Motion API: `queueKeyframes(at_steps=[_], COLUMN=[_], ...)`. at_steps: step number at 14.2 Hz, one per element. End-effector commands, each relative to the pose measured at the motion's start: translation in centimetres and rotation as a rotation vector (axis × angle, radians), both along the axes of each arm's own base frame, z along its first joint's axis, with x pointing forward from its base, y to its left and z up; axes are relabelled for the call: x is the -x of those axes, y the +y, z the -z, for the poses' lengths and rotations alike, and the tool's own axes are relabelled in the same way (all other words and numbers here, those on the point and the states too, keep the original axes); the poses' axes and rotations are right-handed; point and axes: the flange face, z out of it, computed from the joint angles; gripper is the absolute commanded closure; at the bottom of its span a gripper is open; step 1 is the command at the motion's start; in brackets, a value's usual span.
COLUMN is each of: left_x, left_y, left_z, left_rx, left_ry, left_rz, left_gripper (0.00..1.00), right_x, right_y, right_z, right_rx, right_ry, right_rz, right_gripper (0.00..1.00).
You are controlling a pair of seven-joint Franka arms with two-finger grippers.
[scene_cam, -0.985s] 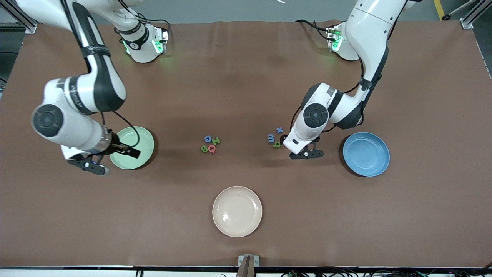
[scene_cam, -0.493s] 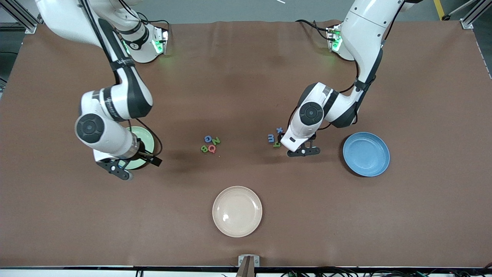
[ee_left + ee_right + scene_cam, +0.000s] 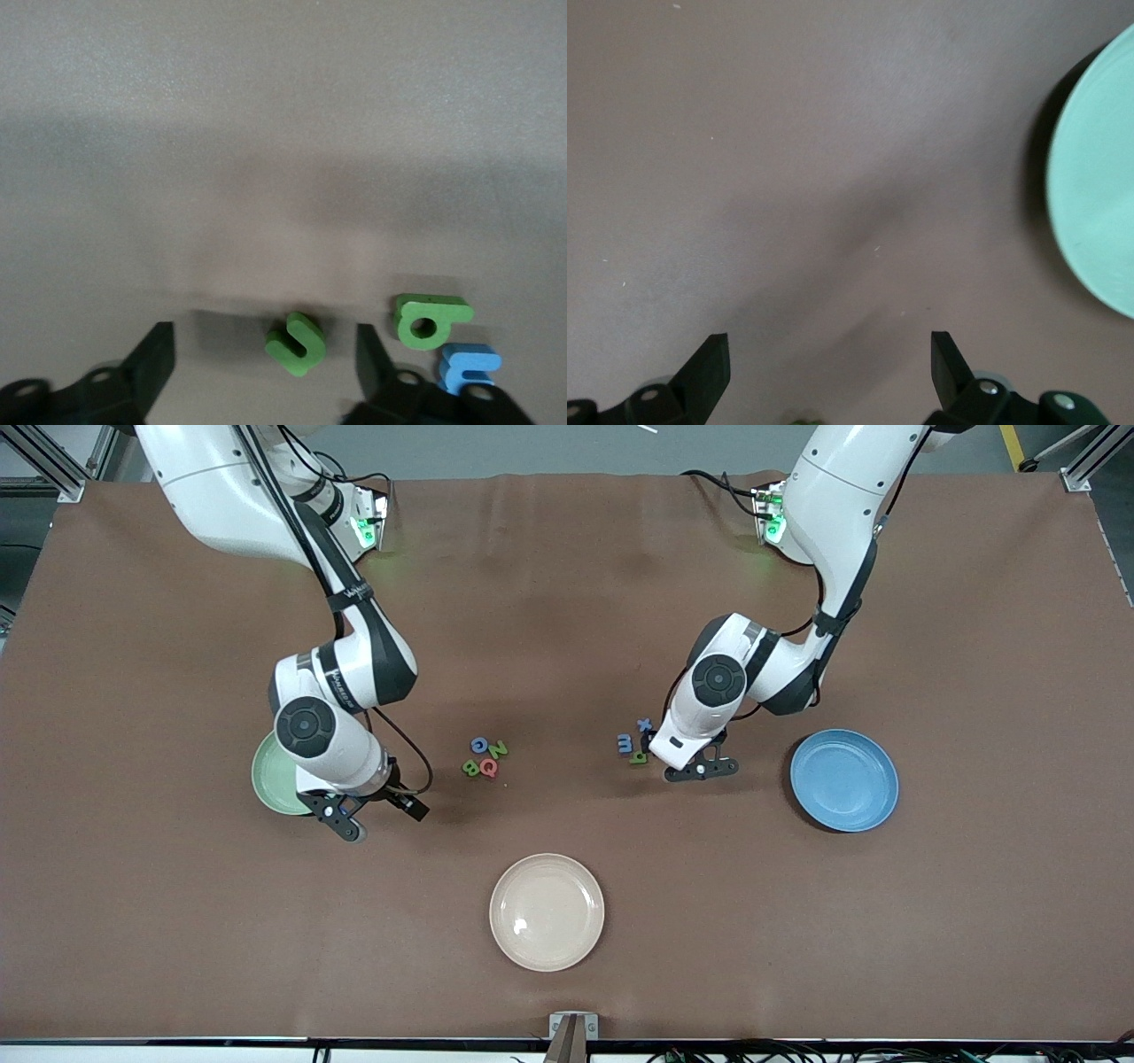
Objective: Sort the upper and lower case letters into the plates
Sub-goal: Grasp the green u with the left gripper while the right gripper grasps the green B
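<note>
Small letters lie in a cluster: a blue x [image 3: 645,724], a blue m [image 3: 625,742] and a green one [image 3: 638,758]. My left gripper [image 3: 660,753] is low beside them and open. A green small letter [image 3: 297,343] lies on the table between its fingertips [image 3: 264,363], touching neither. A second green letter [image 3: 431,320] and the blue m [image 3: 469,367] sit just outside one finger. The capitals, blue G [image 3: 479,745], green N [image 3: 498,750], green B [image 3: 470,767] and pink Q [image 3: 488,768], lie mid-table. My right gripper [image 3: 390,799] hangs open and empty [image 3: 830,367] between them and the mint plate [image 3: 270,779] [image 3: 1099,221]. The blue plate [image 3: 843,779] holds nothing.
A cream-beige plate [image 3: 547,911] lies nearer the front camera than the letters, holding nothing. The right arm's wrist covers part of the mint plate. Brown table cloth [image 3: 567,602] stretches wide around everything.
The right arm has swung from over the mint plate toward the capitals at mid-table. The left gripper has edged slightly closer to the small letters.
</note>
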Motion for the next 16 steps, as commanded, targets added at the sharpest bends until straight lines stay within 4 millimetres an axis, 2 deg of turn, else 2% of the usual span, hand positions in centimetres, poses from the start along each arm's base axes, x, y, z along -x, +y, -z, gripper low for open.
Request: queueKeyframes(at_steps=[1, 4, 9, 11, 16], left_x=[0.3, 0.3, 0.6, 0.5, 0.8], left_y=[-0.2, -0.4, -1.0, -1.0, -1.2], left_z=[0.0, 0.5, 0.9, 0.8, 0.9], left_rx=[-0.006, 0.0, 0.004, 0.005, 0.003], left_ry=[-0.019, -0.024, -0.029, -0.03, -0.028], left_rz=[-0.012, -0.013, -0.025, -0.028, -0.022], left_gripper=[0.24, 0.26, 0.27, 0.27, 0.57], right_x=[0.2, 1.3, 2.4, 3.0, 4.6], right_y=[1.2, 3.6, 5.1, 5.0, 5.6], right_z=[2.1, 3.4, 4.1, 4.8, 6.4], right_rx=[-0.013, -0.007, 0.001, 0.005, 0.0], right_ry=[-0.01, -0.006, 0.01, 0.017, -0.001], right_rz=[0.048, 0.072, 0.052, 0.051, 0.034], right_gripper=[0.0, 0.0, 0.0, 0.0, 0.0])
